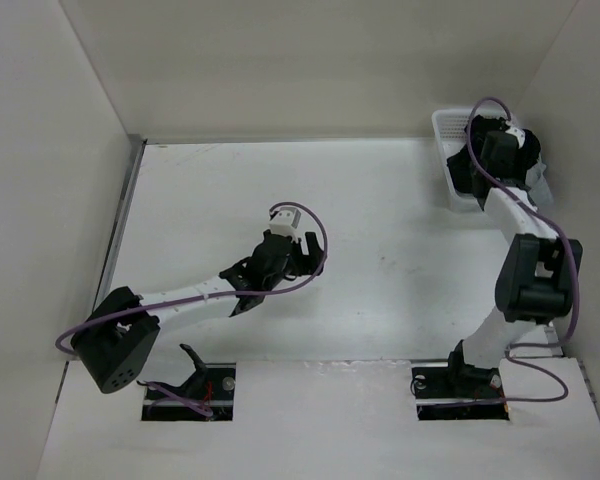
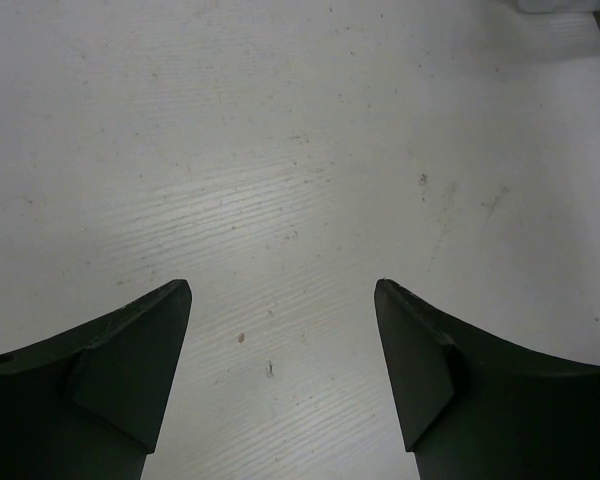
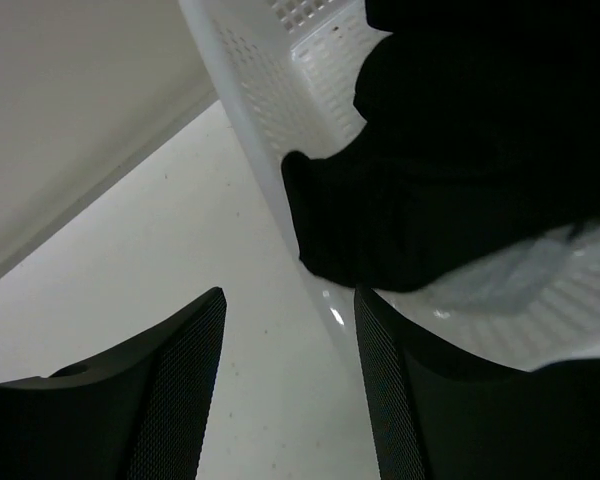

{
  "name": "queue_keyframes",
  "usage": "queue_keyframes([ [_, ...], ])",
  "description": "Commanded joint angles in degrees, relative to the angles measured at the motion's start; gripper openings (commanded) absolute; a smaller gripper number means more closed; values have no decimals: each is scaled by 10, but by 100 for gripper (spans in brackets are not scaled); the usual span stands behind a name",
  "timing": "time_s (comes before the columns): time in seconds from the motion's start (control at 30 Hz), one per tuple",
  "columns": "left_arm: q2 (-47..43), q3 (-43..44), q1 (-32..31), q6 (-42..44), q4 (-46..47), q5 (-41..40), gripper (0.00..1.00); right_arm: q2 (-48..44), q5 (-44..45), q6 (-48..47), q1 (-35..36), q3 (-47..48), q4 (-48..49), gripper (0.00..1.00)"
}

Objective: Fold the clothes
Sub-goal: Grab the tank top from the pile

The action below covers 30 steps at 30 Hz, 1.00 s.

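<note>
The clothes (image 3: 480,150) are a black heap in the white mesh basket (image 3: 270,70), with a fold spilling over its rim. In the top view the clothes (image 1: 536,158) and basket (image 1: 445,125) sit at the table's far right corner. My right gripper (image 3: 289,291) is open just short of that fold, one finger over the table and the other over the basket's inside, holding nothing. It shows at the basket (image 1: 465,170) from above. My left gripper (image 2: 282,285) is open over bare table, near the middle (image 1: 280,262), with nothing between its fingers.
White walls close in the table at the back and on both sides, and the basket stands against the right wall. The table (image 2: 300,150) under the left gripper is white with small specks. Purple cables loop off both arms.
</note>
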Motion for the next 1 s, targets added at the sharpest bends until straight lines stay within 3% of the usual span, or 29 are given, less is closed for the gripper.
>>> queue_keyframes([
  [0.0,-15,-10,5,-8,53,11,73,57,-25,-22,-1,78,37,59],
  [0.33,-6,-17,11,-19,79,37,73,108,26,-12,0,113,56,56],
  [0.67,1,-19,18,-23,85,42,73,167,-7,8,-6,161,39,38],
  [0.73,3,-18,18,-23,85,42,73,166,-10,14,-10,164,41,38],
  [0.87,6,-16,20,-23,85,43,73,147,-5,19,-13,169,40,6],
  [0.93,6,-16,20,-23,88,43,73,113,-3,27,-12,156,57,0],
  [0.97,6,-19,21,-24,93,43,73,46,-1,30,-10,124,109,0],
])
